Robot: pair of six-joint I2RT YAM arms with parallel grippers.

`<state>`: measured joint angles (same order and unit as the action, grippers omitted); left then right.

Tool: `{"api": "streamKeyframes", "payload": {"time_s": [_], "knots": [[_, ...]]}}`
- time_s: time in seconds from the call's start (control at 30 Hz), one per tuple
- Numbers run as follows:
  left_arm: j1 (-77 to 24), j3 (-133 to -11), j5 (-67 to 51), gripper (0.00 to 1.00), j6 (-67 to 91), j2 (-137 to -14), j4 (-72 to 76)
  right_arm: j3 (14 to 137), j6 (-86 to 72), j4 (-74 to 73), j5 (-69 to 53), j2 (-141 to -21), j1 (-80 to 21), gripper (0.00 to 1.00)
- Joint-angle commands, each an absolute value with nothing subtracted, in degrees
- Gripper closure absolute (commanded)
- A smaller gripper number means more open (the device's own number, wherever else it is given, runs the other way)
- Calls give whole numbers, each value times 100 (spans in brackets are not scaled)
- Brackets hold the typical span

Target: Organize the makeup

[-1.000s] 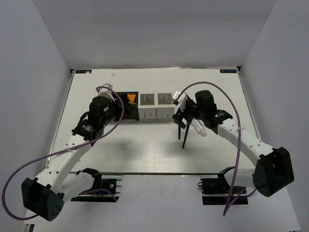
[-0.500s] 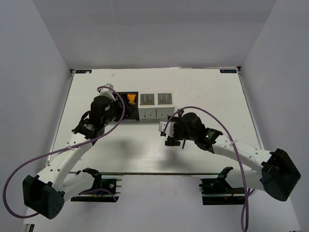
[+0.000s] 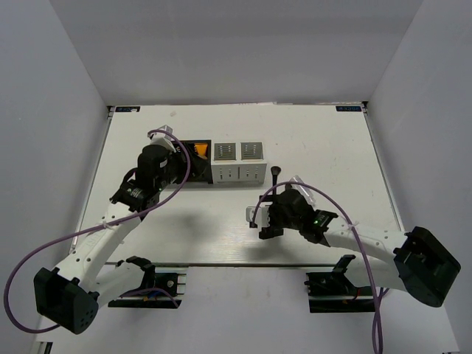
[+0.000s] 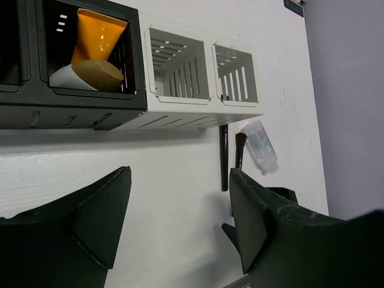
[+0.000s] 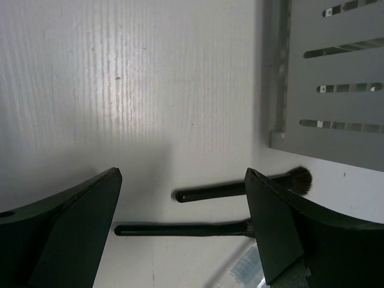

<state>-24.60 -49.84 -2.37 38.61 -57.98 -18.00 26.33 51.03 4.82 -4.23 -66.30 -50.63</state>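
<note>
The orange tube (image 4: 96, 36) and the white egg-shaped piece with a brown tip (image 4: 90, 75) sit in one compartment of the black organizer (image 4: 72, 114). Two black brushes (image 5: 240, 189) (image 5: 180, 228) lie side by side on the table next to the grey-white organizer (image 5: 336, 78), with the clear bottle (image 5: 246, 270) beside them. They also show in the left wrist view: brushes (image 4: 224, 159) and bottle (image 4: 261, 147). My right gripper (image 5: 183, 240) is open and empty over the brush handles. My left gripper (image 4: 180, 222) is open and empty in front of the organizers. The dark-red sticks are not visible.
In the top view the black organizer (image 3: 193, 179) and the white organizer (image 3: 237, 173) stand side by side at mid-table. One brush (image 3: 276, 177) lies just right of them. My left gripper (image 3: 171, 171) hovers by the black box, my right gripper (image 3: 264, 221) nearer the front.
My right gripper has swung from beside the white organizer down and toward the near edge. The brushes it hung over now lie on the table. My left arm has barely moved.
</note>
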Motion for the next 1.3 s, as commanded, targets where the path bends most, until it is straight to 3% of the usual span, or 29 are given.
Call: {"api": "streamKeyframes", "payload": {"time_s": [0.0, 0.37, 0.6, 0.87, 1.27], "knots": [[-2487, -5177, -211, 24, 3867, -5722, -1881, 2707, 4923, 941, -220, -6504, -4975, 11], [-2487, -5116, -88, 23, 3867, -5485, -1942, 3014, 4079, 985, -105, -6662, -4184, 11], [-2487, -4949, -79, 23, 3885, -5125, -2100, 3918, 3297, 581, -123, -7004, -3455, 12], [-2487, -4624, 202, 23, 4025, -4667, -2285, 4684, 2234, 9, -167, -7391, -2612, 19], [-2487, -4359, 299, 23, 4166, -4289, -2584, 5106, 1143, -861, -1396, -8033, -1389, 26]]}}
